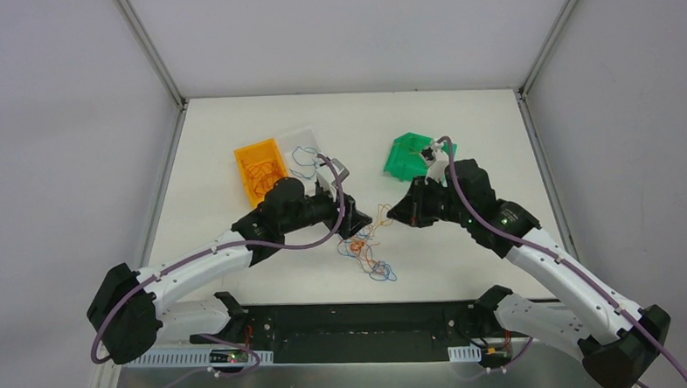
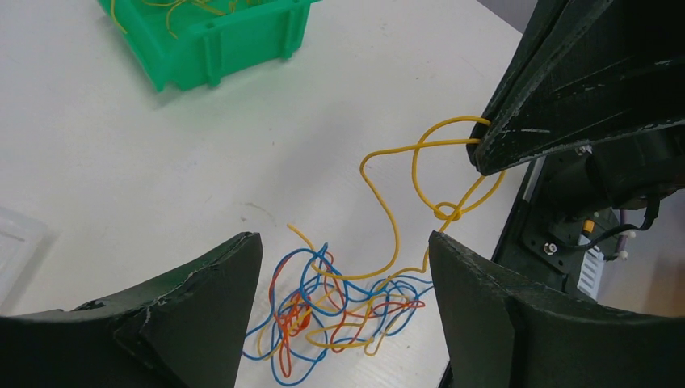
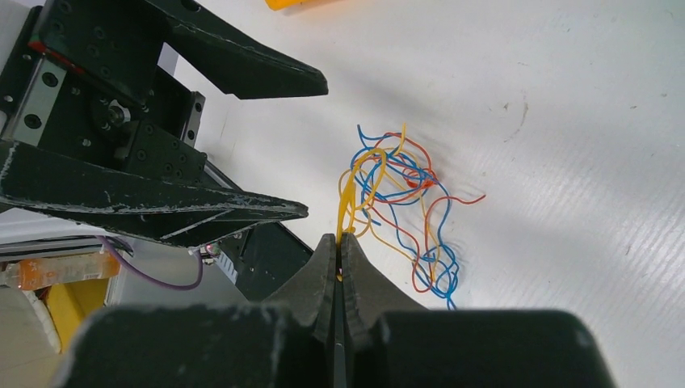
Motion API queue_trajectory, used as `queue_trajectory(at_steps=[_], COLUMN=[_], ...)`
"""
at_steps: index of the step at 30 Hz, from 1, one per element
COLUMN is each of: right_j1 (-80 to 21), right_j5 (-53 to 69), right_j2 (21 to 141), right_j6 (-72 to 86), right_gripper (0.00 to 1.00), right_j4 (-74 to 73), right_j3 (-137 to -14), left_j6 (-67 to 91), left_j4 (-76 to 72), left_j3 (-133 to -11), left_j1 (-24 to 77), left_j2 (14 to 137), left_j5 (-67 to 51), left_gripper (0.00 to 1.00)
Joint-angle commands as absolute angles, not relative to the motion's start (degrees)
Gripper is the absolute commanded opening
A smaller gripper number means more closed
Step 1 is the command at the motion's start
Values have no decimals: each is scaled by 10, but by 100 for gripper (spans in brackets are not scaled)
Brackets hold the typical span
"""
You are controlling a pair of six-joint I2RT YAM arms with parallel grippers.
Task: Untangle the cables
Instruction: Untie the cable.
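Note:
The cables [image 1: 368, 252] lie as a loose clump of blue, red, orange and yellow wires on the white table. In the left wrist view the clump [image 2: 295, 311] sits on the table below and between the wide-apart fingers of my left gripper [image 2: 343, 242], which is open and touches nothing. My right gripper [image 3: 340, 241] is shut on a yellow cable [image 3: 347, 202] that rises from the clump [image 3: 400, 190]. That yellow strand [image 2: 447, 212] is knotted just below the right gripper's fingertips [image 2: 485, 149]. From above, the left gripper [image 1: 359, 219] and right gripper [image 1: 392, 216] face each other over the clump.
An orange bin [image 1: 260, 170] with orange wires and a clear bin [image 1: 303, 152] with blue wires stand at the back left. A green bin [image 1: 411, 154], also visible in the left wrist view [image 2: 218, 48], holds yellow wires at the back right. The black base rail [image 1: 363, 324] runs along the near edge.

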State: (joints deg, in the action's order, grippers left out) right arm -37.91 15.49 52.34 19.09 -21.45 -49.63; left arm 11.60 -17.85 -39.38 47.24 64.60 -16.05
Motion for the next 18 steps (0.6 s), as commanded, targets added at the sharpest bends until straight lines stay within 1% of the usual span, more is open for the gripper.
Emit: queue_trajectory(at_steps=[1, 10, 18], right_j1=[-380, -380, -380], right_j5=[159, 175, 158], right_j2=[519, 547, 549], right_j6=[173, 172, 172], right_gripper=[0, 0, 0], right_j4=[-216, -217, -215], right_j3=[-539, -603, -629], left_j6=[152, 201, 208], left_j4=[-272, -330, -360], left_j3=[-406, -442, -431], left_j1=[475, 479, 485], left_j2=[666, 741, 757], left_j5=[-206, -292, -288], left_gripper=[77, 75, 74])
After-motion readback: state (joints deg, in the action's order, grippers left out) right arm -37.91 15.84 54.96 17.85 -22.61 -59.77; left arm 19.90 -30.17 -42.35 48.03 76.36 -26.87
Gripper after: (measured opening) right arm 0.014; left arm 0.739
